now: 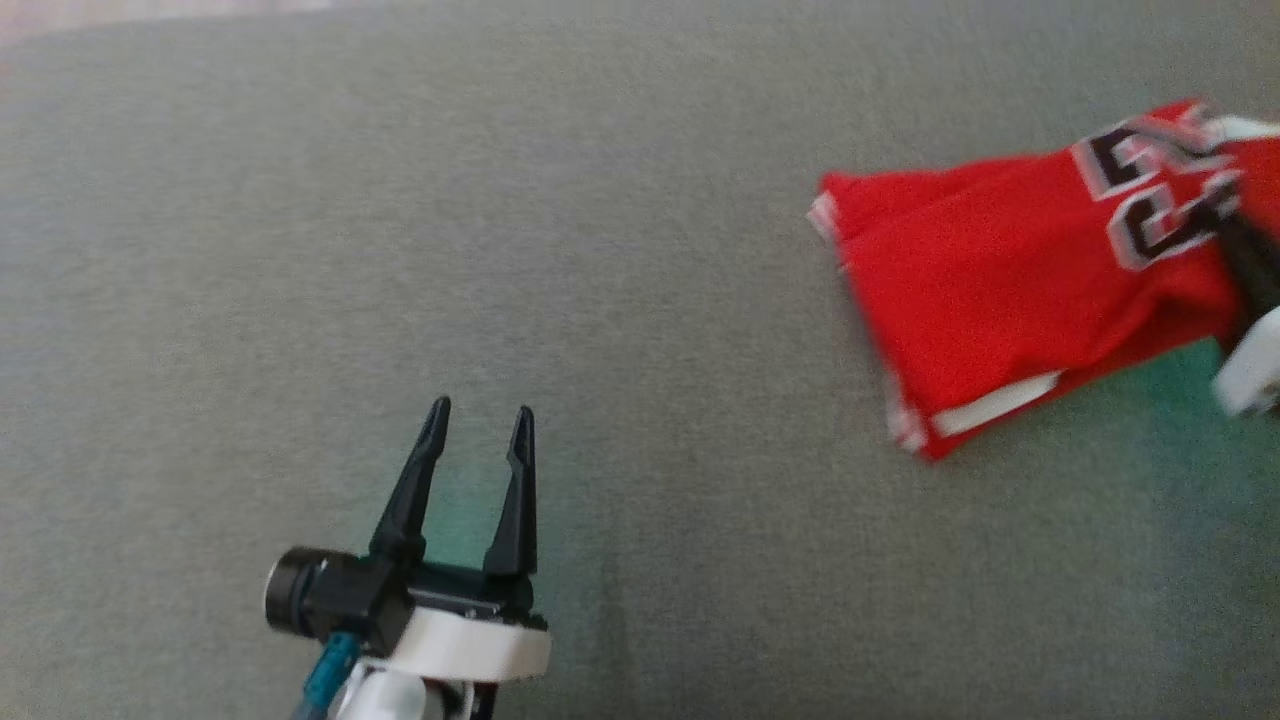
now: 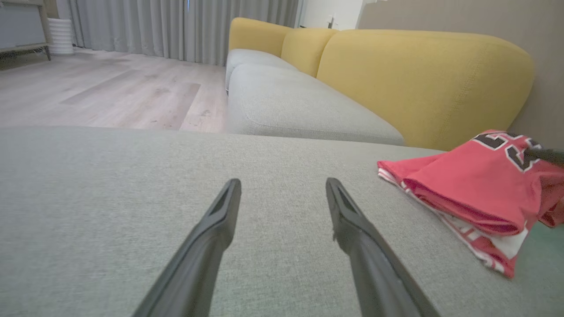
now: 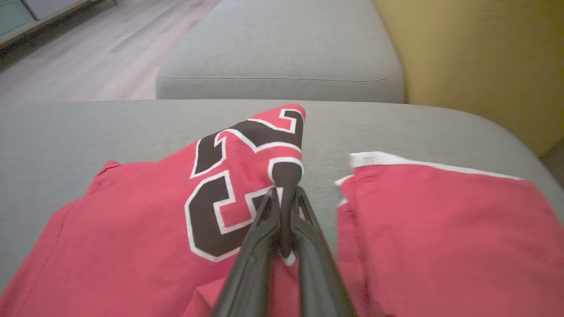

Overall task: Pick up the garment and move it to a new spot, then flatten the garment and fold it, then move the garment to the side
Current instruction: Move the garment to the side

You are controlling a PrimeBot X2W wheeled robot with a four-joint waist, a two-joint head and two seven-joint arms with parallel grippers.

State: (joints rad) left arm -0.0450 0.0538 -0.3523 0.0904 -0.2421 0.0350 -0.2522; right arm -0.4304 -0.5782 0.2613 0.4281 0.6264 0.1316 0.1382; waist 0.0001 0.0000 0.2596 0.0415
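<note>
Red jersey garment point(image 1: 1000, 290) folded on grey woven cushion point(image 1: 400, 200).
Right gripper point(image 3: 284, 192) pinches its numbered fold; left gripper point(image 1: 481, 410) gapes wide, well apart.

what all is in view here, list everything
red jersey: one, red with black-and-white numerals and white trim, lying in folds at the right of the grey padded surface
grey padded surface: one, grey, under the jersey
sofa: one, grey seats with yellow back cushions, beyond the padded surface
curtains: grey, at the far side of the room
wooden floor: pale, beside the sofa
left gripper: one, dark fingers, open, over bare surface, apart from the jersey
right gripper: one, dark fingers, shut on a fold of the jersey by the numerals
</note>
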